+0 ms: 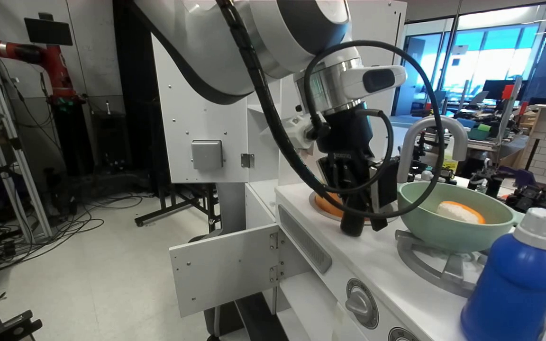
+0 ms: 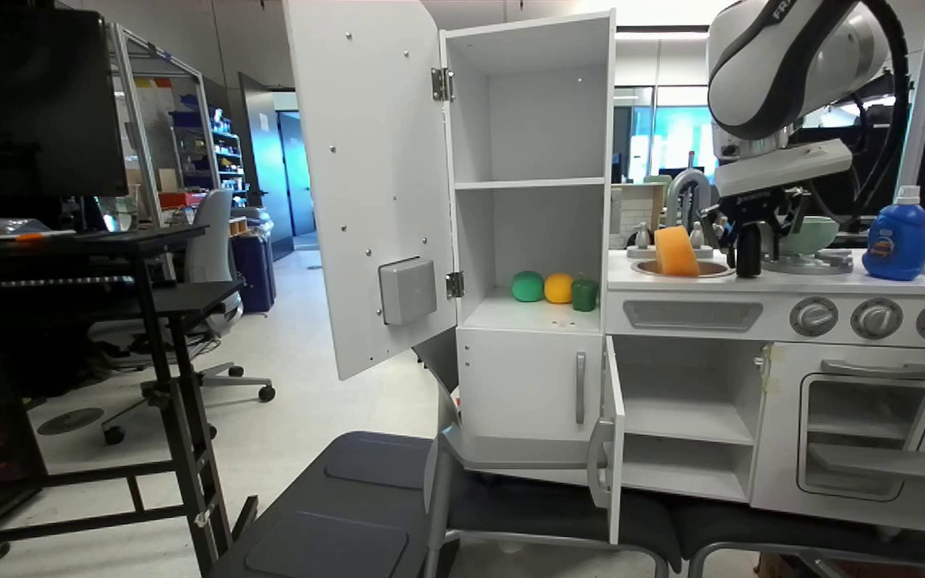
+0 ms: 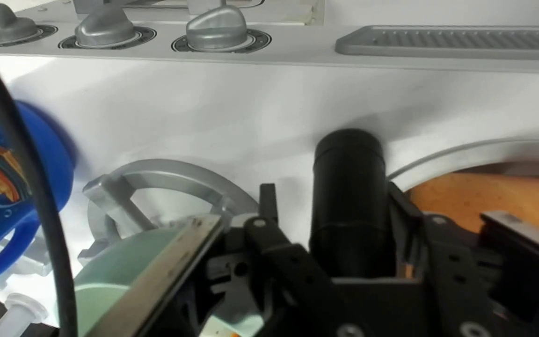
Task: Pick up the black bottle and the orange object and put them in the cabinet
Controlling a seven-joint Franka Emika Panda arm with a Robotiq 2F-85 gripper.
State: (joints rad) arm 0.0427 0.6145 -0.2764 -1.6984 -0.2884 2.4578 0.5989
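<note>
Your black two-fingered pincer [image 3: 333, 201] stands parted around the small black cylindrical bottle [image 3: 349, 187]: in the wrist view you see a strip of the white worktop [image 3: 293, 210] between the bottle and the finger on the left, while the finger on the right lies so close that you cannot tell whether it touches. The bottle stands upright on the worktop, between the round, grey-rimmed sink [image 3: 466, 155] and the ring-shaped grey burner grate [image 3: 166, 172]. In that sink you have the bright orange, speckled, block-like object [image 2: 676, 251], tilted, its upper part rising above the rim, near the bottle. The pale green round bowl [image 1: 443, 234] sits on the grate and holds a white-and-orange piece [image 1: 458, 211]; farther along, you can see the big blue bottle with a white cap [image 1: 514, 284] in both exterior views. Below the sink is the white rectangular cabinet [image 2: 675, 365], its flat white door [image 1: 228, 270] swung open. Beside it, on the lower open shelf of the tall white cupboard [image 2: 551, 128], you find a green ball [image 2: 527, 286], a yellow-orange ball [image 2: 558, 288] and a dark green bell pepper [image 2: 584, 295].
</note>
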